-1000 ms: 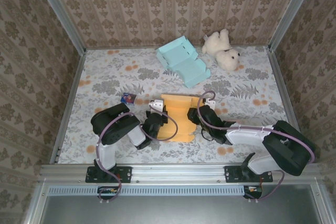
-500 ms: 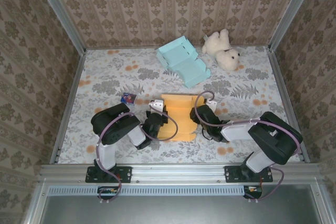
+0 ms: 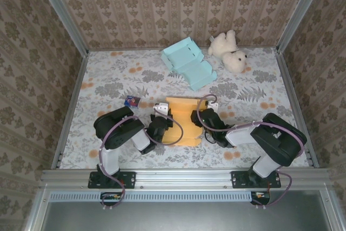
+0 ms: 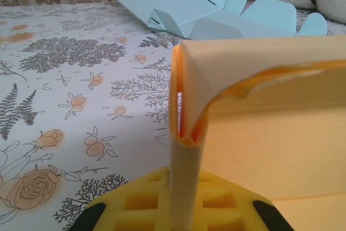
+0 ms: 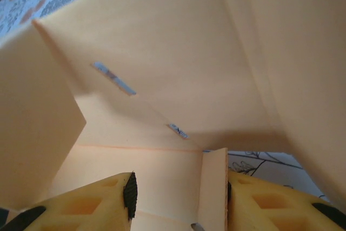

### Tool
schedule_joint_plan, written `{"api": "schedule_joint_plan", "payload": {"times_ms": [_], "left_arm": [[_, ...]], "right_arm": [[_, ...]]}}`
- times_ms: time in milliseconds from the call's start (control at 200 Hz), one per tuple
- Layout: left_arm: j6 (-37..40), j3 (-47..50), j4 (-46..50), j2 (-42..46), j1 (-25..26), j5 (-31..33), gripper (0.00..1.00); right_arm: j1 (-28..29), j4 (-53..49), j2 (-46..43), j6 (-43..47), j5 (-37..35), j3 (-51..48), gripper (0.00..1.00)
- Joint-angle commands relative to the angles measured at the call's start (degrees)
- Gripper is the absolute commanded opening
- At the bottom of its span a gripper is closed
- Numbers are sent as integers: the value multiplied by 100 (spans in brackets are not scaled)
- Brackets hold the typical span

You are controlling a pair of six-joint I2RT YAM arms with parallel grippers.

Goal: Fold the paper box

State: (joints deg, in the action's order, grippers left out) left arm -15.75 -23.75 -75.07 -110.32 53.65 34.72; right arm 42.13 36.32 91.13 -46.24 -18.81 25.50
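The left jaws pinch shut on the folded-up left wall of the orange paper box (image 3: 183,121), the right jaws stand partly apart around a small upright flap on its right side, the box lying on the flowered tabletop (image 3: 108,79) with a pale blue carton (image 3: 189,64) beyond it.

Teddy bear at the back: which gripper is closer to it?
Right. The right gripper is at the right edge of the orange paper box, in front-left of the teddy bear; the left gripper is at its left edge, farther away.
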Motion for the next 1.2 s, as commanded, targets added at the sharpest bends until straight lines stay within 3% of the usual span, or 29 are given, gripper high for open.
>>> {"api": "schedule_joint_plan", "payload": {"times_ms": [0, 680, 1195], "left_arm": [[30, -33, 61, -143, 59, -79, 0], [3, -7, 60, -129, 57, -71, 0], [-32, 22, 54, -121, 49, -1, 0]], "right_arm": [[103, 233, 195, 124, 127, 172, 46], [368, -80, 758, 257, 50, 618, 45], [487, -1448, 1458, -198, -386, 985, 46]]}}
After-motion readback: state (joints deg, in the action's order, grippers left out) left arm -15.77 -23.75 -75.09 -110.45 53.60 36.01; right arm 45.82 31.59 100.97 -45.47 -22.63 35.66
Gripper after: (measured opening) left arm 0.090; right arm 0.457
